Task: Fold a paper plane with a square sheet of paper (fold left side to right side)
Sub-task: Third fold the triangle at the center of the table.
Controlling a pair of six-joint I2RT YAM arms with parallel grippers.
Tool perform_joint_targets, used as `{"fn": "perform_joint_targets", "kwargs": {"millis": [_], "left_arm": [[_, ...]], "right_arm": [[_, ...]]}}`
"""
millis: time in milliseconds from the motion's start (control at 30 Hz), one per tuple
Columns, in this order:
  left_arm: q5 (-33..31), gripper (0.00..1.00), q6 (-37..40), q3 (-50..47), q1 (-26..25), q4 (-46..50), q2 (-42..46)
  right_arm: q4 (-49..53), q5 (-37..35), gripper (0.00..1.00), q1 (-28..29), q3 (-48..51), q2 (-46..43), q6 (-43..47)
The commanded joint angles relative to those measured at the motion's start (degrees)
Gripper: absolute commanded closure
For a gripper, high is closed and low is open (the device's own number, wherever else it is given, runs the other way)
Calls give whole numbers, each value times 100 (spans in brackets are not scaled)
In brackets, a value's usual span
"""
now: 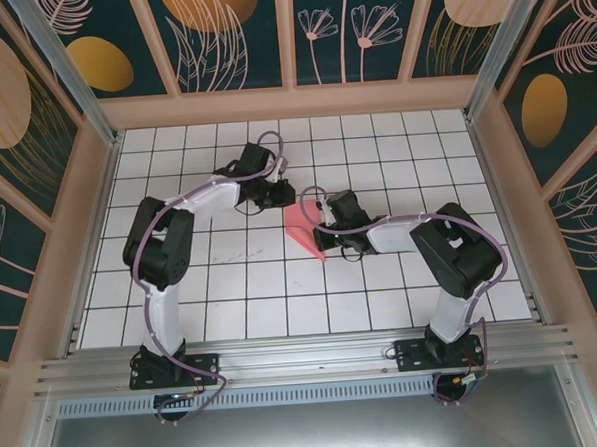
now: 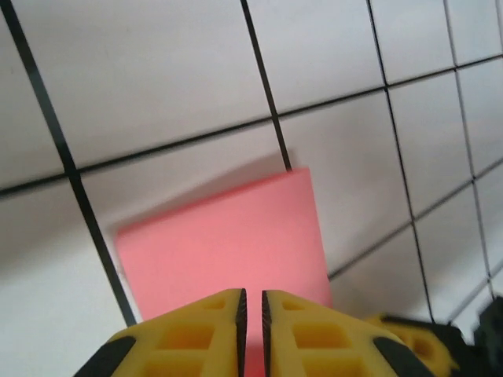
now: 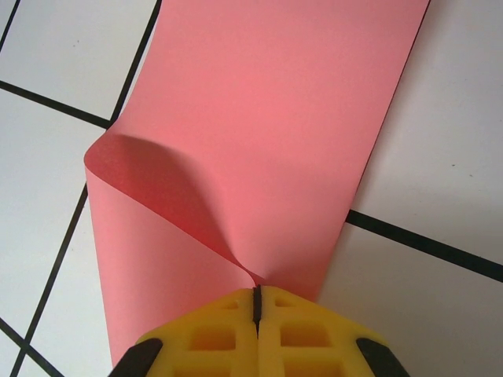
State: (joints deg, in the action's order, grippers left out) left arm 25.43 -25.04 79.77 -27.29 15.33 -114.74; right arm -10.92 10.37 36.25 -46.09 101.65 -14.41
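Two hands: both are working low over the white gridded surface (image 1: 232,287), meeting at one pink-red sheet.
Left hand (image 2: 253,297): its yellow fingers (image 2: 196,334) are standing almost together with a thin slit between them; whether they are pinching anything cannot be told.
Right hand (image 3: 257,292): its yellow fingers are pressing tight together, clamping on the sheet's nearest part.
Square sheet of paper (image 3: 275,118): it is lying ahead of the right hand's fingertips and running away from them as a broad band. One flap is curling up to the left of the tips and coming to a point right at the clamp.
Sheet, left wrist view: a flat corner (image 2: 228,243) is lying just ahead of and below the left hand's tips, with pink showing through the slit.
Sheet, top view: it is sitting (image 1: 304,233) between the left hand (image 1: 280,194) and the right hand (image 1: 323,220), tapering to a point near the right arm.
Surface: black grid lines are running under the sheet's edges.
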Motion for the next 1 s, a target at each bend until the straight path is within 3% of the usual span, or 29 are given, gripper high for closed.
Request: {"fn": "perform_joint_targets", "kwargs": {"millis": [0, 100, 300, 967], "left_arm": [[717, 86, -212, -680, -52, -520, 447], [1095, 86, -480, -1154, -147, -1018, 584], [1270, 87, -768, -1445, -360, -1499, 386], [633, 87, -568, -1505, -457, -1105, 19]], "right_arm": [[572, 75, 100, 117, -14, 220, 136], [603, 75, 100, 128, -29, 223, 147], [658, 44, 100, 137, -57, 234, 182], [736, 36, 100, 164, -126, 300, 246]]}}
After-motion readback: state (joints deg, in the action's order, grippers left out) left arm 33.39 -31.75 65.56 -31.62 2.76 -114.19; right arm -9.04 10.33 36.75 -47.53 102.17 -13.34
